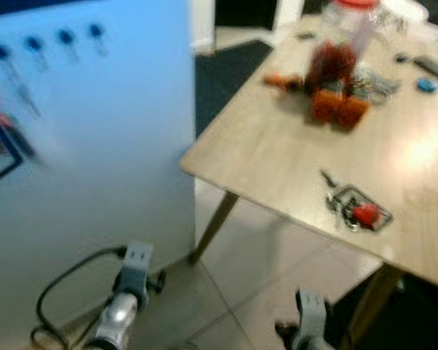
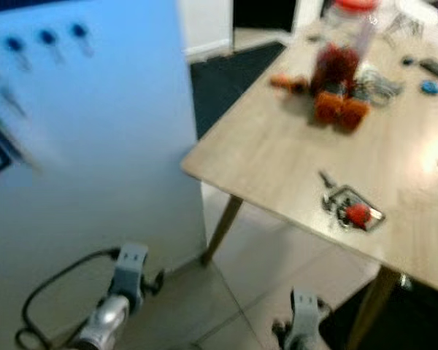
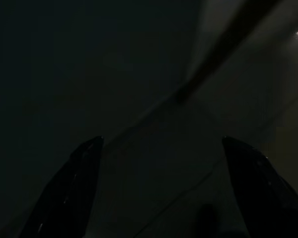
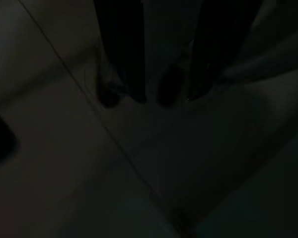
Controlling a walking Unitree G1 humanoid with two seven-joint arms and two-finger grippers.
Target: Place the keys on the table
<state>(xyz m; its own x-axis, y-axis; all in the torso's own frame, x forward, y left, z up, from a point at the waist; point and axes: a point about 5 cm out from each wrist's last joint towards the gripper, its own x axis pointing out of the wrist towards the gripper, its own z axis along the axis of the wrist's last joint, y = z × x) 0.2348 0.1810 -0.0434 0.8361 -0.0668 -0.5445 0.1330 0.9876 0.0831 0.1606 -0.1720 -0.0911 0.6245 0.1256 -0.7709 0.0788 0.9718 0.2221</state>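
Observation:
A bunch of keys (image 1: 358, 209) with a red tag lies flat on the light wooden table (image 1: 277, 153), near its front edge. Both arms hang low beside the table, well below the keys. My left arm (image 1: 124, 299) is at the bottom left; in the left wrist view my left gripper (image 3: 164, 193) is open, its fingers (image 3: 69, 193) wide apart over the dim floor with nothing between them. My right arm (image 1: 312, 321) is moving close to the table's front edge. The right wrist view is very dark, with floor tiles and two dark upright shapes.
A pale blue panel (image 1: 95, 146) with blue pins stands on the left. An orange-red heap (image 1: 336, 80), a red-lidded jar (image 1: 354, 22) and a remote (image 1: 432, 67) sit further back. A table leg (image 1: 213, 226) slants to the tiled floor.

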